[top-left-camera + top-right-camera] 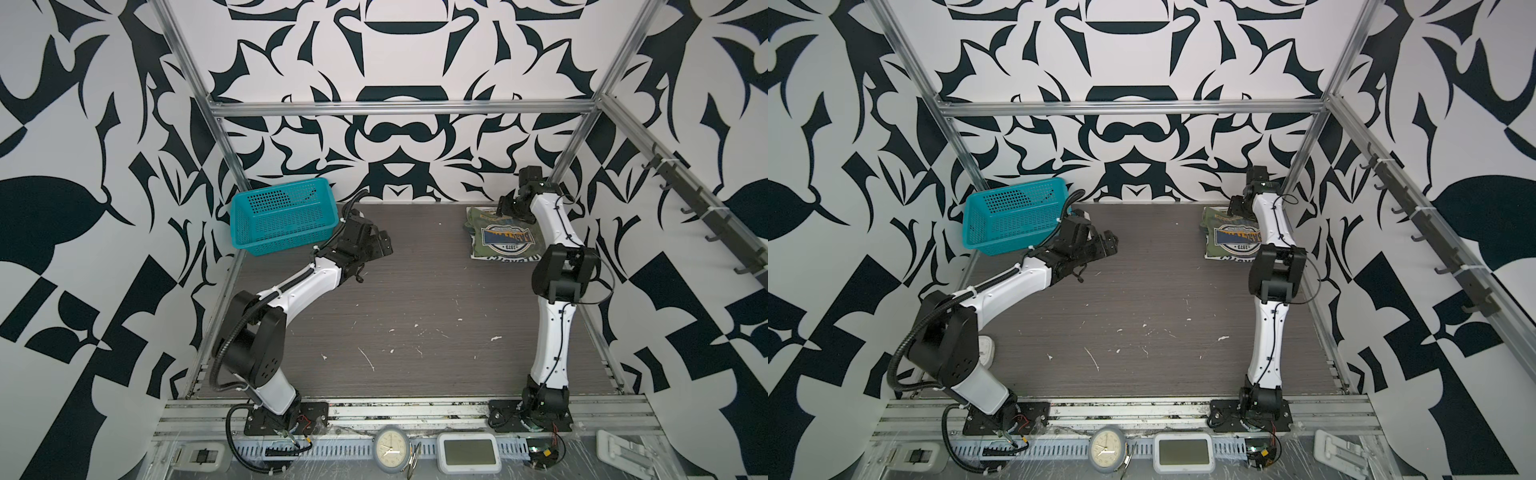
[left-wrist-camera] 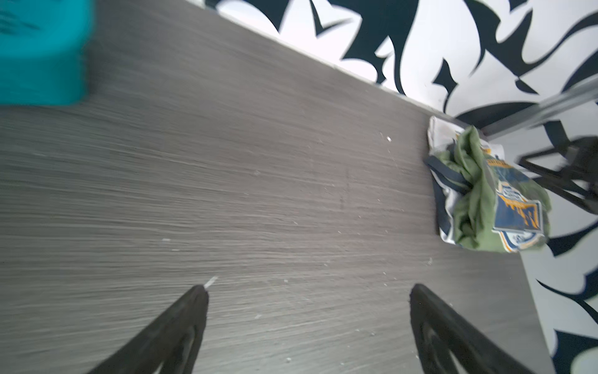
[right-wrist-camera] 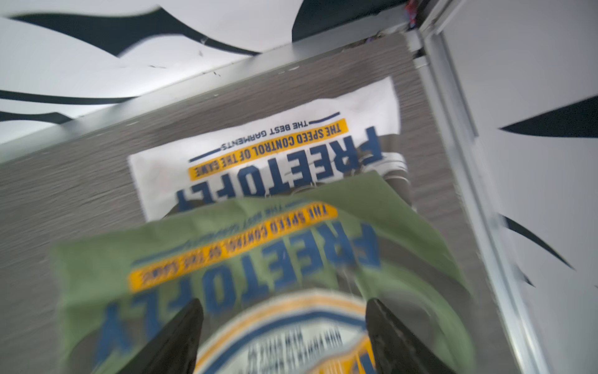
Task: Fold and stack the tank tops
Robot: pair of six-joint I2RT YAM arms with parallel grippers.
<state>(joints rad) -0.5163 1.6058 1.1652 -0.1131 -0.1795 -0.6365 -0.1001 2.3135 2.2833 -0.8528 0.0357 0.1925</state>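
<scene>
**Status: both tops stacked at far right corner, both grippers open**

**Workpieces.** The green top (image 1: 505, 239) lies folded on the white top (image 3: 365, 103) at the far right corner of the table (image 1: 395, 311), close to the back wall and the right frame rail. Its round blue-and-yellow badge print faces up in both top views (image 1: 1235, 239). The right wrist view shows the white top projecting from under the green one on the wall side, with its printed lettering exposed. In the left wrist view, the green top (image 2: 475, 207) is bunched along one edge, and white cloth (image 2: 437, 129) and dark trim show beneath it.

**Right gripper.** The right gripper (image 1: 505, 210) is positioned over the wall-side part of the stack. Its jaws stand wide apart above the badge print (image 3: 284, 302), with no cloth between them. There is no contact between the fingertips and the cloth.

**Left gripper.** The left gripper (image 1: 384, 243) is above bare table slightly left of centre, well apart from the stack. Its jaws are fully spread and empty (image 2: 309, 291).

**Other items.** A teal basket (image 1: 278, 220) sits tilted at the far left corner, just beside the left gripper.
</scene>
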